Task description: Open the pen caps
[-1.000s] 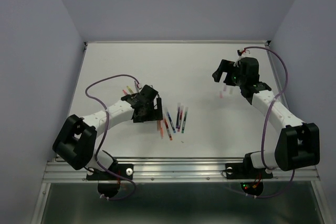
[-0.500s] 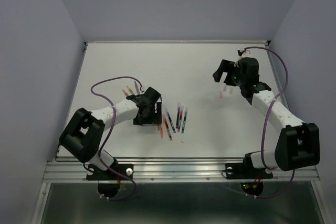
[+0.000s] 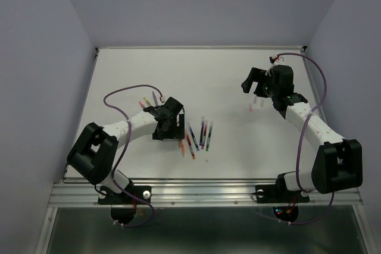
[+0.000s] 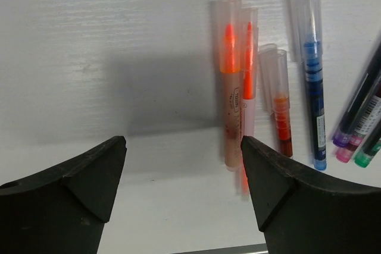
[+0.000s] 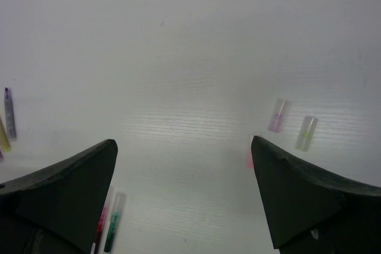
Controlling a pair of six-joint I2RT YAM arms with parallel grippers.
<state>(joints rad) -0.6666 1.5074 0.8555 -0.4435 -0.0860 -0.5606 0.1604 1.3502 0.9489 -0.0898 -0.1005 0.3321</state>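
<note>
Several capped pens (image 4: 230, 87) lie side by side on the white table: two orange, a red one (image 4: 281, 117), a blue one (image 4: 314, 87) and more at the right edge. Clear pen caps (image 4: 228, 11) sit on their tips. My left gripper (image 4: 183, 141) is open and low over the table, holding nothing, with its right finger beside the orange pens. From above, it (image 3: 169, 125) sits just left of the pens (image 3: 198, 137). My right gripper (image 5: 184, 142) is open and empty at the far right (image 3: 252, 84). Loose pen caps (image 5: 277, 115) lie below it.
A yellowish loose cap (image 5: 306, 133) lies next to the pinkish one, both seen from above as loose caps (image 3: 257, 104). A few uncapped pens (image 3: 147, 100) lie behind the left gripper. A green pen (image 5: 113, 230) shows at the bottom of the right wrist view.
The left arm's elbow has swung in toward the table and its gripper has shifted slightly toward the pens, jaws a little narrower. The right arm has not moved.
</note>
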